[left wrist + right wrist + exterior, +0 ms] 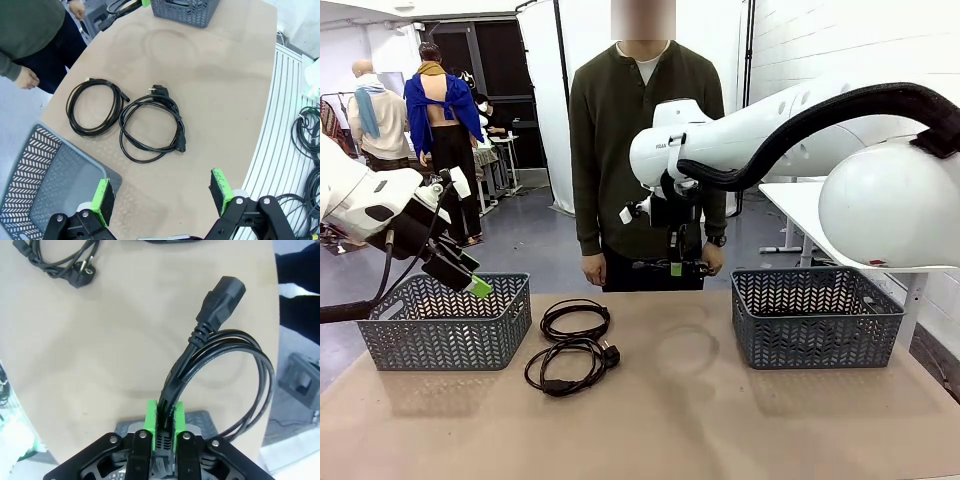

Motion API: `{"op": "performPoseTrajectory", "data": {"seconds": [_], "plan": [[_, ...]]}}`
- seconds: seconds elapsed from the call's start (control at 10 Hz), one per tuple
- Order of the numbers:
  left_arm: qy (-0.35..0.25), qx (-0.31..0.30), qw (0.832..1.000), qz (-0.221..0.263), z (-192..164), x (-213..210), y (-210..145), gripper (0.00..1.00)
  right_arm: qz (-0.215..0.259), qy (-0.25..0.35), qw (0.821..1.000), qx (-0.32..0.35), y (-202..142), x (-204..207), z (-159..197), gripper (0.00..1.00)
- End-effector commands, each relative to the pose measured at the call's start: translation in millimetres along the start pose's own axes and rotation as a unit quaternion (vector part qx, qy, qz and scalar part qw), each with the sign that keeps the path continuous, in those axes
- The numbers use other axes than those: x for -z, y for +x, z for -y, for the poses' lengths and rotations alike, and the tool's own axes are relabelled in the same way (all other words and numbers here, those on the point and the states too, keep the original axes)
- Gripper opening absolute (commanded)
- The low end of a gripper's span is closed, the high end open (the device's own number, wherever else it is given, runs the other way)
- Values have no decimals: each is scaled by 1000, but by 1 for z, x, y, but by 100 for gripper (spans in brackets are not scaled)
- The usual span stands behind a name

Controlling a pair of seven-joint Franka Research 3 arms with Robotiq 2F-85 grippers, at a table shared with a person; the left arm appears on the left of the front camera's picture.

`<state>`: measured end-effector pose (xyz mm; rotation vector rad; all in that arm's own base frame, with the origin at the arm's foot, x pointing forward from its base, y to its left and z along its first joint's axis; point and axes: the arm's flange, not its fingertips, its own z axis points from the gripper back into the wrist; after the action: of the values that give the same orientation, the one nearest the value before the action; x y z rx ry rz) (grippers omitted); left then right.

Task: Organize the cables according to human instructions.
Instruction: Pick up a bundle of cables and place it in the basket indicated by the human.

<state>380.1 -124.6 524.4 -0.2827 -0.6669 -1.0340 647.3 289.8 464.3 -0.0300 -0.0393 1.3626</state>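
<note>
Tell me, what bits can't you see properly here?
Front view: inside the right basket, hidden by its wall.
Front view: the held cable, lost against the person's dark clothes.
Right wrist view: the rest of that cable's loop, behind the right gripper.

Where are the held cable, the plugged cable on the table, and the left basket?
held cable (220, 300): right wrist view, on its chunky connector.
plugged cable (159, 91): left wrist view, on its round plug.
left basket (445, 335): front view, on its near wall.
</note>
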Motion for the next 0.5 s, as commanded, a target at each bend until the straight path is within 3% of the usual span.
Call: {"op": "performPoseTrajectory", "data": {"seconds": [0.0,0.4], "plan": [[-8,2,1000,7,-2,1,-3,100,2,0,1000,3,5,-4,1,0],[-8,2,1000,7,-2,1,-3,100,0,1,1000,-1,2,1,-1,0]]}}
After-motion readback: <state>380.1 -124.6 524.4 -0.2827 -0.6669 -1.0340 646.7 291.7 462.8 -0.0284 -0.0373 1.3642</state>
